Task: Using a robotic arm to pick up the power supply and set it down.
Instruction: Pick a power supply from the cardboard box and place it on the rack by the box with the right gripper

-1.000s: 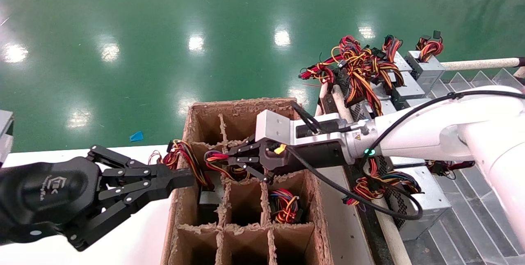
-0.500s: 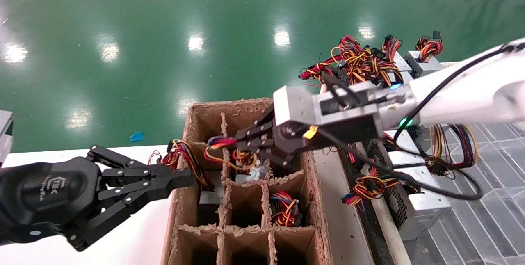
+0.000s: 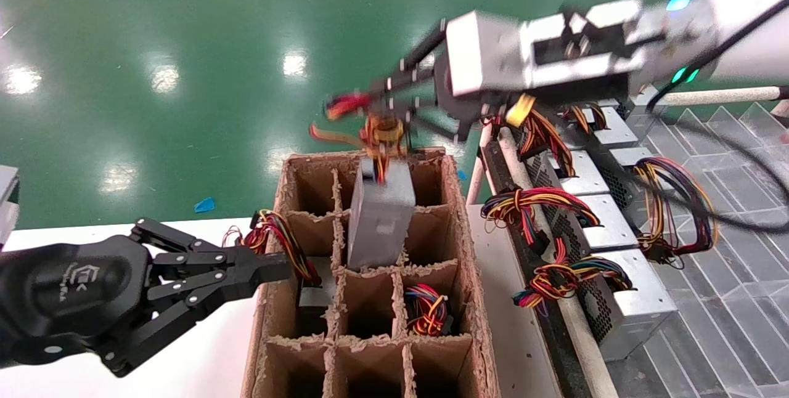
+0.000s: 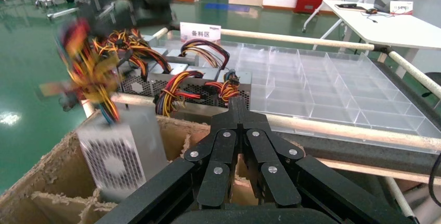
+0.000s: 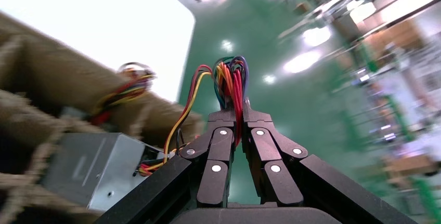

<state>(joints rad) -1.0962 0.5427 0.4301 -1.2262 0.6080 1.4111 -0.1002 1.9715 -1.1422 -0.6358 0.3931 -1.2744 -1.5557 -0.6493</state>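
Note:
The power supply (image 3: 380, 216), a silver-grey metal box, hangs tilted by its wire bundle (image 3: 382, 134). Its lower end is still inside a middle cell of the brown cardboard divider box (image 3: 461, 244). My right gripper (image 3: 377, 101), on the white robotic arm (image 3: 739, 22), is above the box and shut on the red, yellow and blue wires (image 5: 231, 81). The right wrist view shows that gripper (image 5: 236, 110) pinching them, with the power supply (image 5: 88, 169) below. My left gripper (image 3: 286, 265) is shut and holds nothing, at the box's left wall. The left wrist view shows it (image 4: 239, 102) beside the mesh-sided power supply (image 4: 122, 156).
More power supplies with wire bundles (image 3: 607, 250) lie in a row on the rack to the right. Other cells hold wires (image 3: 428, 308), and a bundle (image 3: 277, 238) hangs at the box's left edge. A clear compartment tray (image 4: 322, 89) lies on the rack. The box stands on a white table (image 3: 203, 361).
The right arm rose and swung back, drawing the power supply up out of its cell by the wires. The left arm has not moved.

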